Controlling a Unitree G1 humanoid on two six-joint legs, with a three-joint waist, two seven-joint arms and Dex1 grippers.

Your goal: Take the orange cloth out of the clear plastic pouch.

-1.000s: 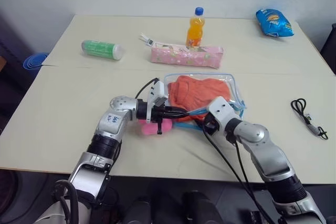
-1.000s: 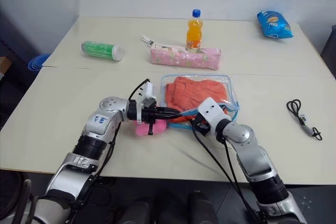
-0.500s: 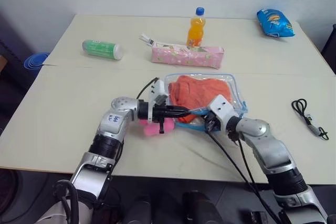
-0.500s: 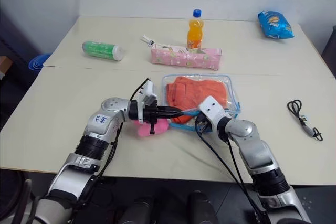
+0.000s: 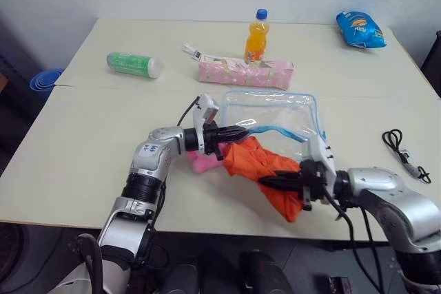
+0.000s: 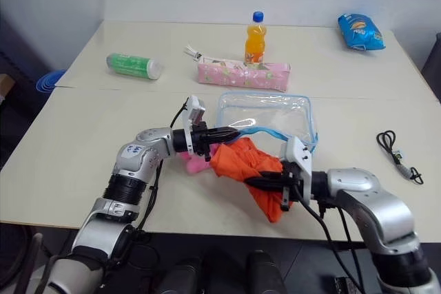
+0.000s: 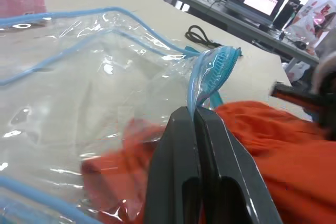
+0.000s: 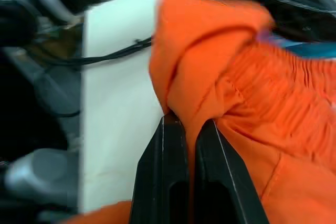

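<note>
two grippers clamped: left gripper (image 7: 195,124) pinches clear plastic pouch (image 5: 275,111) trim, right gripper (image 8: 184,129) orange cloth (image 5: 265,170).

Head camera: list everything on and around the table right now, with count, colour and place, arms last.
orange cloth: one, orange-red, near table edge, mostly out of the pouch
clear plastic pouch: one, blue-trimmed, table centre
plush toy: one, pink, left of cloth
pencil case: one, pink floral, behind pouch
bottle: one, orange, upright, behind case
tube: one, green, lying far left
snack bag: one, blue, far right corner
cable: one, black, right edge
left end effector: shut on pouch trim
right end effector: shut on cloth
</note>
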